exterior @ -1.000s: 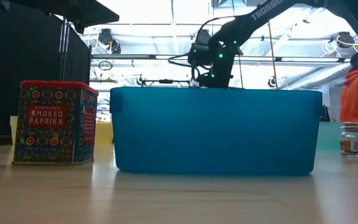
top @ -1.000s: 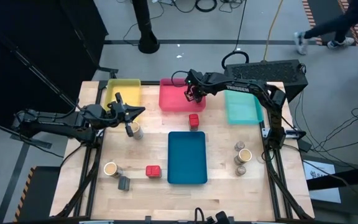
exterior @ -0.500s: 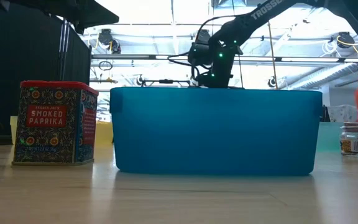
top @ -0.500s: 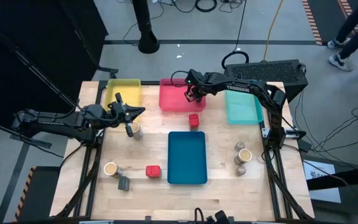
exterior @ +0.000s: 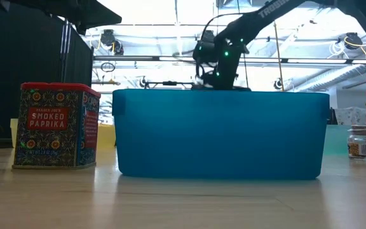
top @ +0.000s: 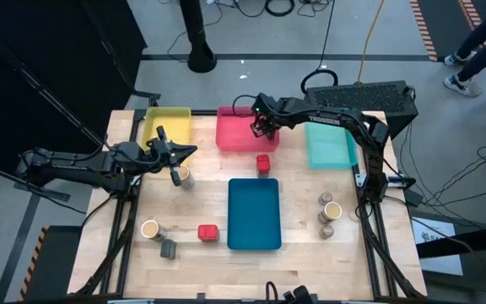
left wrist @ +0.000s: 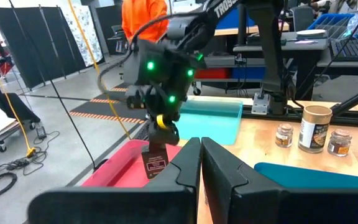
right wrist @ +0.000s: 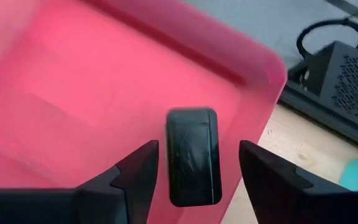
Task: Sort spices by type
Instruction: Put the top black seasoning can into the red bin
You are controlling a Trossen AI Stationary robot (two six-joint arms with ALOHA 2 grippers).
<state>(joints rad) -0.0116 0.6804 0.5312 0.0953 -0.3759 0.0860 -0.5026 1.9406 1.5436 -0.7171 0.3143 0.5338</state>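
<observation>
Release is the step in hand: the right gripper (right wrist: 194,163) hangs over the pink tray (right wrist: 73,106), fingers apart either side of a dark box (right wrist: 192,155), seemingly let go. Next comes a clean lift away. The left gripper (left wrist: 201,163), fingers together, waits beside a tan jar (top: 184,176). The high view shows the red boxes (top: 262,163) still unsorted.

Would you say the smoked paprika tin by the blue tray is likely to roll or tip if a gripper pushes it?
The smoked paprika tin looks square-sided and flat-based, so it should slide rather than roll. It stands taller than wide, so a push near its red lid might tip it. Its glossy printed walls could be slippery.
</observation>
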